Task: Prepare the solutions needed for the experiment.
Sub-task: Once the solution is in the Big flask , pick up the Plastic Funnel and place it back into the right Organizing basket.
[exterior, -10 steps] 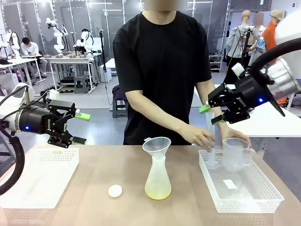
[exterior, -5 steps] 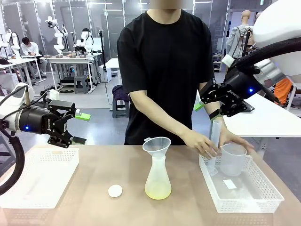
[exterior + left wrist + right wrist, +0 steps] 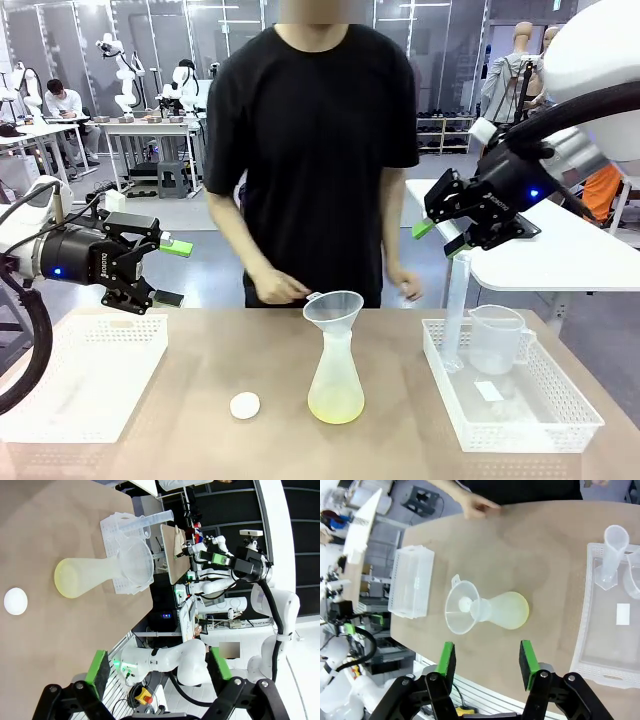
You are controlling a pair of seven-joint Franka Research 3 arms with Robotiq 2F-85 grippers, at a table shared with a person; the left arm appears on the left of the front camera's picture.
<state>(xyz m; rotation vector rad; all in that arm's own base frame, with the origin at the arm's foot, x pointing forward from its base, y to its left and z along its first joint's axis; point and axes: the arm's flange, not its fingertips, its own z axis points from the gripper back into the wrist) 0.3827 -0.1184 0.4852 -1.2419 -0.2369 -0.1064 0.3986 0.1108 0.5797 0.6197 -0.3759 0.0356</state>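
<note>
Two grippers: left gripper hangs above the table's left side, jaws spread wide and empty; right gripper is raised over the right side, green pads partly apart with nothing between them.
Task liquid: the solutions, a shallow pale yellow layer in the bottom of the frosted conical flask, mid-table.
Funnel: clear funnel seated in the flask's neck.
Disc: small white disc on the table, just left of the flask.
Right tray: white mesh tray holding a tall measuring cylinder and a clear beaker side by side.
Left end: white basket.
Person: stands at the far side, one hand and the other hand low by the table's far edge.
</note>
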